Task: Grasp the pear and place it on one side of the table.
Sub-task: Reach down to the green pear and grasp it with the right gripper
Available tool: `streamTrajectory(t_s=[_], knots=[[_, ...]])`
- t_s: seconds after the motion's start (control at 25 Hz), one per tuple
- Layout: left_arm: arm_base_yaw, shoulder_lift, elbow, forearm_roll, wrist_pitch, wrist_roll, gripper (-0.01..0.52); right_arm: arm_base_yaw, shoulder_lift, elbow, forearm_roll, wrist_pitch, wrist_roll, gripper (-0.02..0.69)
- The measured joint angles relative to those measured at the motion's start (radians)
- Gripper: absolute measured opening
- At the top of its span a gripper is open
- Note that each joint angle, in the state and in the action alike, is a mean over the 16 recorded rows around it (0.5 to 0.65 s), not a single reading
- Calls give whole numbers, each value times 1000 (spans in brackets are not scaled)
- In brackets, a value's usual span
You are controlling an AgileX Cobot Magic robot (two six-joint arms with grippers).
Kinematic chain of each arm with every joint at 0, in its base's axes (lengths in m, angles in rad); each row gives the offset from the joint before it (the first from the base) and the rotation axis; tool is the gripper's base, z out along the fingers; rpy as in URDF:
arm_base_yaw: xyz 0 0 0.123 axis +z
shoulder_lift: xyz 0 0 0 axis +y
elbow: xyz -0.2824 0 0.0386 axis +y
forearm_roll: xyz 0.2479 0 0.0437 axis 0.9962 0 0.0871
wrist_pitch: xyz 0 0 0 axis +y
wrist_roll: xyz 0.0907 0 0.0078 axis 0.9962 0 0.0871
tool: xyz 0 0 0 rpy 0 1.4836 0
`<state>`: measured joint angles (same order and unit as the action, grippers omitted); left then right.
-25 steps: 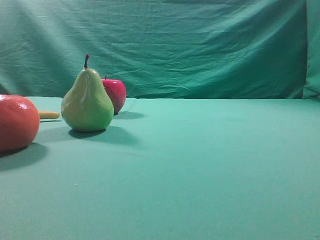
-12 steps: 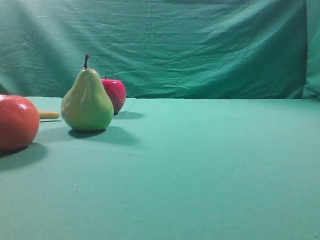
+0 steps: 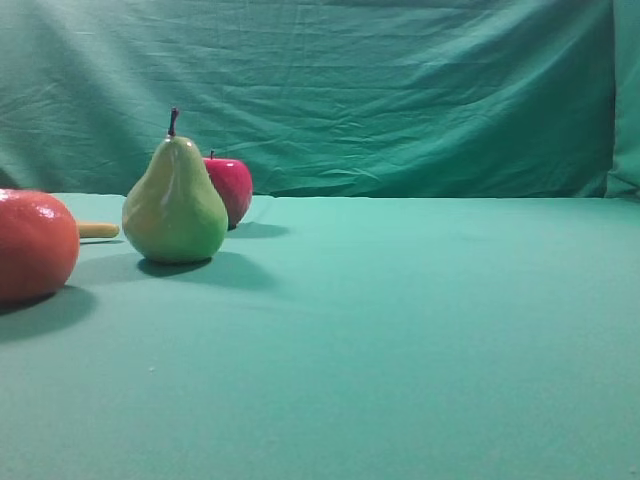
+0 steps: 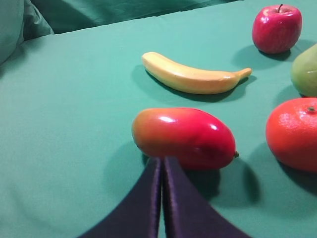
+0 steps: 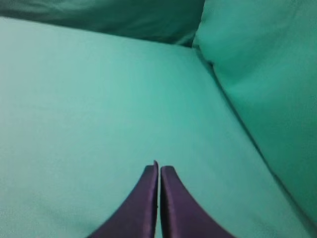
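The yellow-green pear (image 3: 175, 205) stands upright on the teal table (image 3: 400, 330) at the left of the exterior view; only its edge shows at the right border of the left wrist view (image 4: 307, 72). My left gripper (image 4: 162, 161) is shut and empty, its dark tips just in front of a red-orange mango (image 4: 184, 138). My right gripper (image 5: 159, 168) is shut and empty over bare cloth (image 5: 99, 109), far from the pear. Neither gripper shows in the exterior view.
A red apple (image 3: 230, 188) stands right behind the pear, also in the left wrist view (image 4: 276, 28). A large orange-red round fruit (image 3: 32, 245) sits at the left edge, also in the left wrist view (image 4: 294, 133). A banana (image 4: 190, 77) lies beyond the mango. Wrinkled green backdrop (image 3: 380, 90) behind.
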<state>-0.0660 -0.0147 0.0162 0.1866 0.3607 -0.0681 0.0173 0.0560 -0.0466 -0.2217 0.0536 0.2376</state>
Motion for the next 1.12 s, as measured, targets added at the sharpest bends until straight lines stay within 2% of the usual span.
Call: streamTrajectory(t_s=[0.2, 0.44, 0.96, 1.12], knots=[[0, 0, 0, 0, 0, 0, 0, 3, 123, -100, -12, -11, 51, 0], [0, 0, 0, 0, 0, 0, 0, 65, 341, -255, -25, 152, 31, 0], [0, 0, 0, 0, 0, 0, 0, 439, 968, -701, 138, 567, -242, 0], [0, 0, 0, 0, 0, 0, 0, 519, 1183, -884, 235, 648, -355, 27]])
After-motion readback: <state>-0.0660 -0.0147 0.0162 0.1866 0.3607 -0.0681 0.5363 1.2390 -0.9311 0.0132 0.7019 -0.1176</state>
